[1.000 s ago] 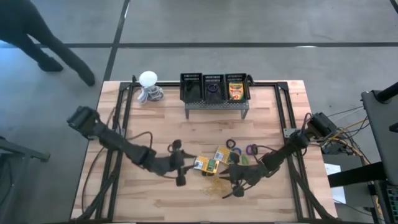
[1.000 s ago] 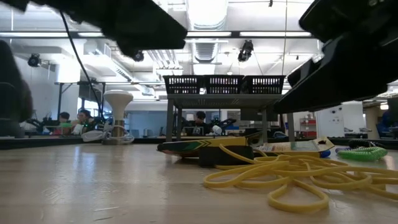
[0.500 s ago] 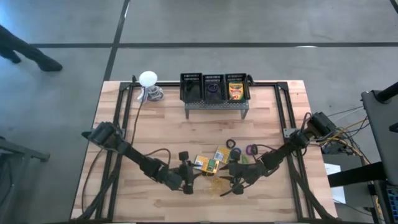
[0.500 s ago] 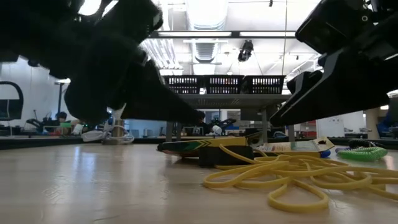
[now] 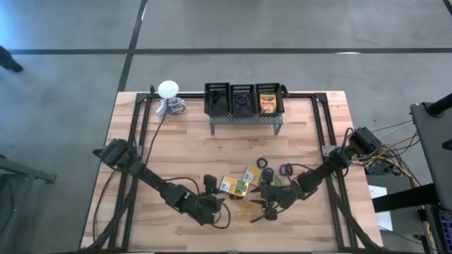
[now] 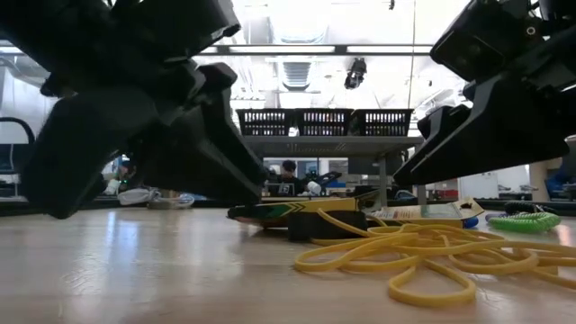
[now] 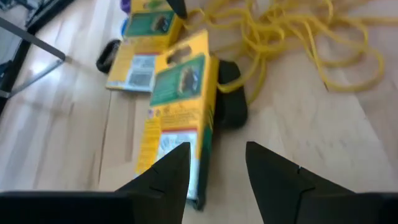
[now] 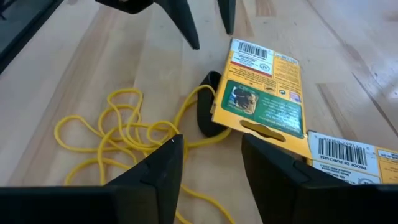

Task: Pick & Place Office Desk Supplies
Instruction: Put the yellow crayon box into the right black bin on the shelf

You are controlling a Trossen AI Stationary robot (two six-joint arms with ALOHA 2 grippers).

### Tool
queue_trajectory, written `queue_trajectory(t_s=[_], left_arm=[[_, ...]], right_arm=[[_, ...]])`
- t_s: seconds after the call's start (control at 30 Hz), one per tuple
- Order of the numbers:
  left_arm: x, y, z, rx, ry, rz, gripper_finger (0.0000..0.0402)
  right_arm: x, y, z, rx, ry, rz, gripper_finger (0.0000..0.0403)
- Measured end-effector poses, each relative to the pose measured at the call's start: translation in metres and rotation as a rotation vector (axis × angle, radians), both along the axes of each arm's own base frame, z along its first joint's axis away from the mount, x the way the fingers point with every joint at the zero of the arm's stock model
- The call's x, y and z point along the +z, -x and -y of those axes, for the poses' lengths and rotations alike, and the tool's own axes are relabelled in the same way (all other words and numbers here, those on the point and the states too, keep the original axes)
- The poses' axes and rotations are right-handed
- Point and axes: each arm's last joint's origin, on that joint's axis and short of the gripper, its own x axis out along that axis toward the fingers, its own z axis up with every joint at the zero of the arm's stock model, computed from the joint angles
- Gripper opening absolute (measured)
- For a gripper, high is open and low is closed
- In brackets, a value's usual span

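Observation:
Two flat yellow-and-green crayon boxes [image 5: 233,185] [image 5: 251,175] lie mid-table. In the left wrist view the nearer box [image 7: 180,106] rests one edge on a black ring [image 7: 231,106]. A loose tangle of yellow rubber bands [image 5: 247,209] [image 6: 405,256] lies just nearer. Black and purple rings [image 5: 263,163] [image 5: 286,169] lie beyond the boxes. My left gripper [image 5: 217,192] [image 7: 217,149] is open, low, just left of the nearer box. My right gripper [image 5: 260,204] [image 8: 208,140] is open, low, on the right of the bands, facing the same box [image 8: 264,93].
A grey perforated stand [image 5: 244,113] at the far edge carries three black baskets; the right one holds a crayon box [image 5: 267,104], the middle one a purple ring. A white ball-shaped object [image 5: 168,89] stands far left. The black frame rails [image 5: 145,127] run along both table sides.
My left arm has swung toward the near edge and right, bringing its open gripper lower and closer to the nearer crayon box. In the low view it now fills the left side. The right arm and the supplies have stayed put.

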Motion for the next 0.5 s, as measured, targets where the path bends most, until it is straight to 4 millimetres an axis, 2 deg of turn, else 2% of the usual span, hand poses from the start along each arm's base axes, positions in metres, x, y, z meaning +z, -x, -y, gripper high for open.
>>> queue_trajectory(t_s=[0.17, 0.4, 0.5], left_arm=[[-0.001, -0.001, -0.002, -0.023, -0.054, -0.011, 0.0174], [-0.016, -0.005, -0.011, 0.020, -0.133, -0.032, 0.0196], [-0.016, -0.005, -0.011, 0.015, -0.148, -0.032, 0.0200]], right_arm=[[0.000, 0.000, 0.001, -0.003, 0.000, 0.000, 0.0147], [0.000, 0.000, 0.001, -0.004, -0.002, 0.000, 0.0137], [0.000, 0.000, 0.001, -0.004, -0.002, 0.000, 0.0134]])
